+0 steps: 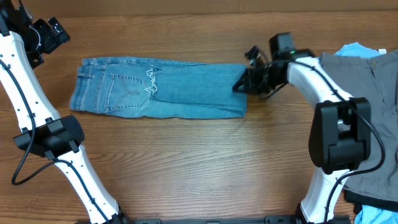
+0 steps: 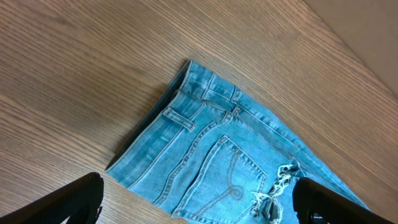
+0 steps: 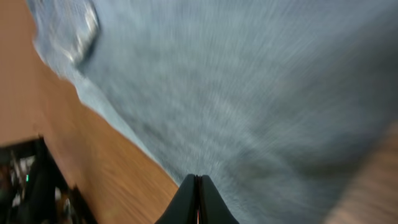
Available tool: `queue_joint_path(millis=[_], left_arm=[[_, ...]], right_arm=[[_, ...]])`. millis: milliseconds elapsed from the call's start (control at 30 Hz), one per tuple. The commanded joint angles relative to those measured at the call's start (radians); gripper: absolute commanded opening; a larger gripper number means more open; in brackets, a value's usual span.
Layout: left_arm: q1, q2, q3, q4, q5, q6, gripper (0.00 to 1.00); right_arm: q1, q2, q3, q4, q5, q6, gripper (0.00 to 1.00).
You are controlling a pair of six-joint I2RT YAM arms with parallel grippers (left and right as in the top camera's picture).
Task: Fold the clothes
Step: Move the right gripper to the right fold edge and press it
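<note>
The light-blue jeans (image 1: 161, 87) lie folded lengthwise across the far half of the table, waistband to the left and frayed hems over the back pocket. My right gripper (image 1: 241, 86) sits at their right end. In the right wrist view its jaws (image 3: 198, 180) are pressed together at the edge of the blurred denim (image 3: 249, 81), holding nothing. My left gripper (image 1: 50, 31) hangs above the far left corner, away from the cloth. In its wrist view it is wide open (image 2: 199, 202) high over the waistband and pocket (image 2: 211, 162), with nothing between its fingers (image 2: 68, 202).
Grey trousers (image 1: 367, 81) are piled at the right edge, with a bright-blue garment (image 1: 357, 48) peeking out behind them. Bare wooden table (image 1: 186, 162) stretches in front of the jeans. The arm bases stand at the near edge.
</note>
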Motion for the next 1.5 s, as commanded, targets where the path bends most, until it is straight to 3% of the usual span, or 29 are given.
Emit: queue_joint_path(millis=[0,300,467,667,833,1067,1133,1200,1300,1467], left_arm=[[-0.007,-0.004,0.008,-0.002,0.008,-0.017,1.00],[-0.007,-0.004,0.008,-0.002,0.008,-0.017,1.00],[-0.007,-0.004,0.008,-0.002,0.008,-0.017,1.00],[-0.007,-0.004,0.008,-0.002,0.008,-0.017,1.00],[-0.007,-0.004,0.008,-0.002,0.008,-0.017,1.00],[-0.007,-0.004,0.008,-0.002,0.008,-0.017,1.00],[-0.007,-0.004,0.008,-0.002,0.008,-0.017,1.00],[-0.007,-0.004,0.008,-0.002,0.008,-0.017,1.00],[-0.007,-0.004,0.008,-0.002,0.008,-0.017,1.00],[-0.007,-0.004,0.008,-0.002,0.008,-0.017,1.00]], right_arm=[[0.009,-0.008,-0.137,0.078,0.024,-0.014,0.04],[0.009,-0.008,-0.410,0.417,0.051,0.010,0.04],[0.000,-0.043,-0.251,0.322,-0.082,0.009,0.04],[0.000,-0.068,0.035,0.192,-0.054,0.012,0.04],[0.003,-0.025,0.035,0.232,0.243,0.092,0.04],[0.007,0.144,0.035,0.319,0.238,0.093,0.04],[0.007,0.187,0.035,0.358,0.239,0.135,0.16],[0.006,0.193,0.037,0.374,0.238,0.152,0.17],[0.001,0.172,0.090,0.360,0.193,0.197,0.30],[-0.017,0.085,0.293,0.189,0.178,0.197,0.42]])
